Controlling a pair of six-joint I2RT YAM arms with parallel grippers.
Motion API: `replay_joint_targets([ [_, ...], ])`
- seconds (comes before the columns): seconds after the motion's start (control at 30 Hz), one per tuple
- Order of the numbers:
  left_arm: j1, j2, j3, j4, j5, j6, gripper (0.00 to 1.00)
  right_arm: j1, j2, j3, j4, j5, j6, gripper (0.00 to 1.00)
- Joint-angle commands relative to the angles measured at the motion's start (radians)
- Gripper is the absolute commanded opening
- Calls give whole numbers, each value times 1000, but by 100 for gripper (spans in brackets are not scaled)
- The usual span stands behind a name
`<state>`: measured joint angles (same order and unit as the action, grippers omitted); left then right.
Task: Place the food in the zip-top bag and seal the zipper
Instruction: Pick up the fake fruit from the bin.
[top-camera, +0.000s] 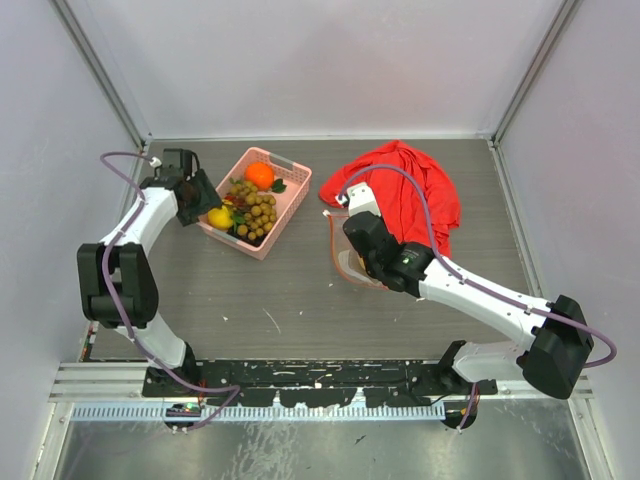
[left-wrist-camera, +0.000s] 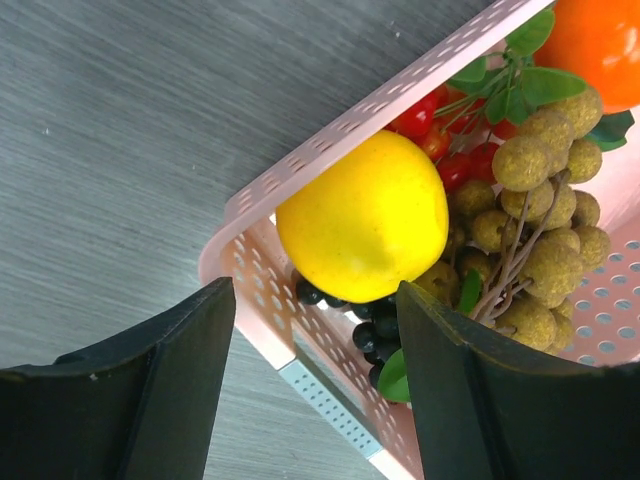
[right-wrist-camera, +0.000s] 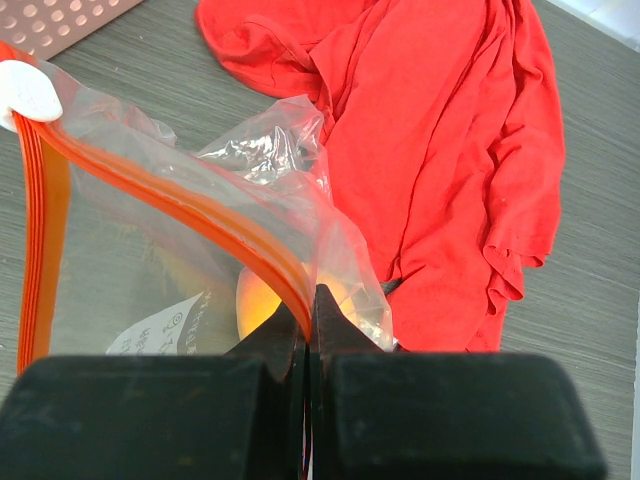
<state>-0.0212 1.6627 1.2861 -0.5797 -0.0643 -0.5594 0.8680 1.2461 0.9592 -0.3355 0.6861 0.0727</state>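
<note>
Right gripper (right-wrist-camera: 308, 318): we are pinching the orange-red zipper strip (right-wrist-camera: 170, 195) of the clear crinkly plastic bag (right-wrist-camera: 130, 280), by the red cloth (right-wrist-camera: 440, 150); one yellow-orange fruit (right-wrist-camera: 258, 300) is sitting inside. Left gripper (left-wrist-camera: 315, 310): we are holding it spread at a round yellow fruit (left-wrist-camera: 365, 215) in the pink perforated basket (left-wrist-camera: 330, 135).

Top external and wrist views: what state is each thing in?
zip-top bag: mouth open, one round fruit inside
zipper: unsealed, one lip pinched
right end effector: shut on the zipper
left end effector: open, above yellow fruit, not gripping
pink basket: upright, holds orange, yellow fruit, berries
red cloth: crumpled on table
</note>
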Motion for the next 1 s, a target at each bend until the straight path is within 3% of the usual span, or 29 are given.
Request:
replay_joint_targets([
  [0.0,-15,26,67,13,40,15,68,-3,-9,16,51,6,-13,1],
  [0.6,-40,181,162,-37,47,34,83,-3,28,30,49,2,-15,0],
  [0.97,-52,249,182,-40,32,39,87,-3,31,22,52,3,-10,1],
])
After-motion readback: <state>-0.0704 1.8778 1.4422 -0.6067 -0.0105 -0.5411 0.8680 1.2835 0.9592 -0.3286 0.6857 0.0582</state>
